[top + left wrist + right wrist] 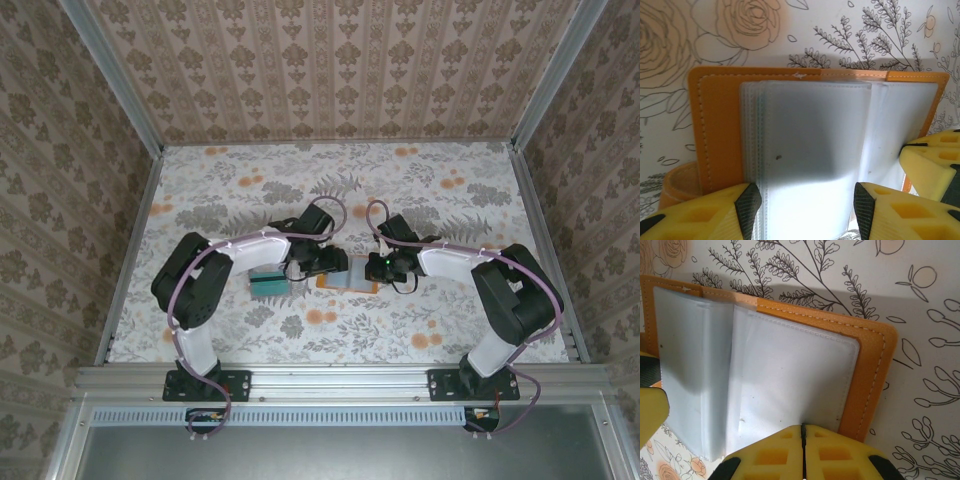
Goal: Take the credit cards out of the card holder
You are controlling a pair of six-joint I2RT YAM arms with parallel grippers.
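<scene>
i see the card holder [347,283] lying open on the floral table [420,190], between my two arms. my left gripper [805,200] is spread, its fingers either side of the clear sleeves [810,130]. my right gripper [803,432] is pressed together at the holder's edge. credit cards [268,284] lie stacked just left of the holder.
</scene>
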